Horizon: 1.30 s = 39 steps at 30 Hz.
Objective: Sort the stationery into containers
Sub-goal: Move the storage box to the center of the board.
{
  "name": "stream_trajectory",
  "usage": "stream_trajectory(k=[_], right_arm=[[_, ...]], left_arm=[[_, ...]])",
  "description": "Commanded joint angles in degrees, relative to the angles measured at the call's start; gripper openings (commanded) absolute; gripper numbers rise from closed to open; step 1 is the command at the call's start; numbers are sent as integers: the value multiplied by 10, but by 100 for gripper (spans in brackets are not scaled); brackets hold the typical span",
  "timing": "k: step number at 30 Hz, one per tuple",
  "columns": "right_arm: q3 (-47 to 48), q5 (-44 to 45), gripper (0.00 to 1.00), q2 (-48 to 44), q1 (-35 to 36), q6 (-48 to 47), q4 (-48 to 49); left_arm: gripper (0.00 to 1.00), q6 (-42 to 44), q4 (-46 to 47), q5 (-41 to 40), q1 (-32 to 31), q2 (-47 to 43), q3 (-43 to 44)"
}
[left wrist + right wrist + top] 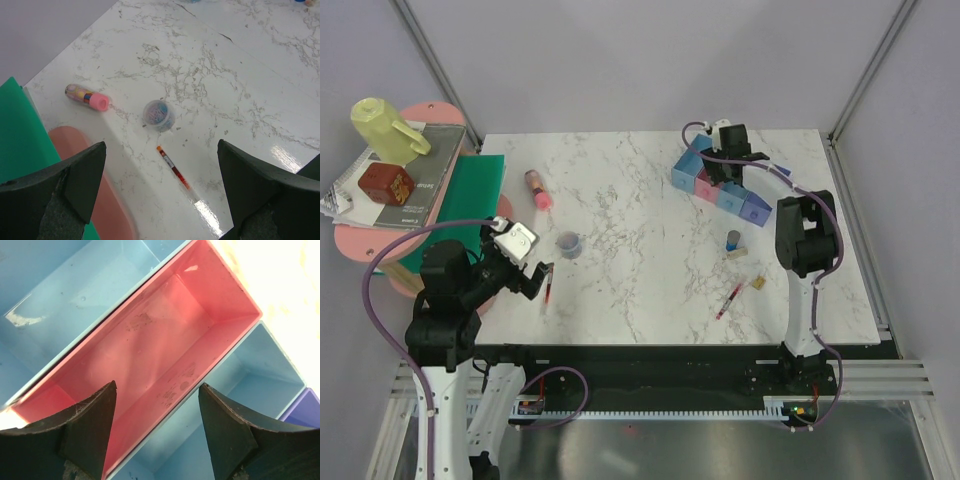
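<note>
Your left hand (161, 170) hangs above the desk (240, 80) with its fingers spread as wide as they go and nothing between them. This hand is just waiting; the red pen (175, 172) lies flat directly beneath the gap, a little toward the right finger. Its long axis runs on a slant: the orange-tipped end points ahead and toward the left finger, and the clear end points back toward the wrist and the right finger. The fingers would close skewed across the barrel, so for a later pickup, turn the wrist until the closing line sits square to it. Then drop straight down and pinch near the middle, because a thin round pen will likely roll or pivot if one finger reaches it first. Just ahead of the orange tip sits the round clear tub; come down behind it so you do not nudge it. The pink glue stick (87, 96) lies ahead and off to the left, pink cap toward the tub, clear of your descent. Your right hand (156, 405) hovers over the pink bin (165, 330), fingers apart and holding nothing, with the bin's floor bare below it and blue bins on either side.
</note>
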Motion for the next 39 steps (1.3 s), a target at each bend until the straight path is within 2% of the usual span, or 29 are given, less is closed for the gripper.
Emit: stream_trajectory(k=[1, 21, 39], right_arm=[[27, -20, 74, 19, 58, -32, -1], [49, 6, 76, 25, 214, -7, -1], [65, 90, 79, 27, 254, 27, 8]], left_arm=[[100, 17, -5, -13, 1, -10, -9], [100, 14, -7, -4, 0, -33, -36], [100, 12, -7, 6, 1, -34, -46]])
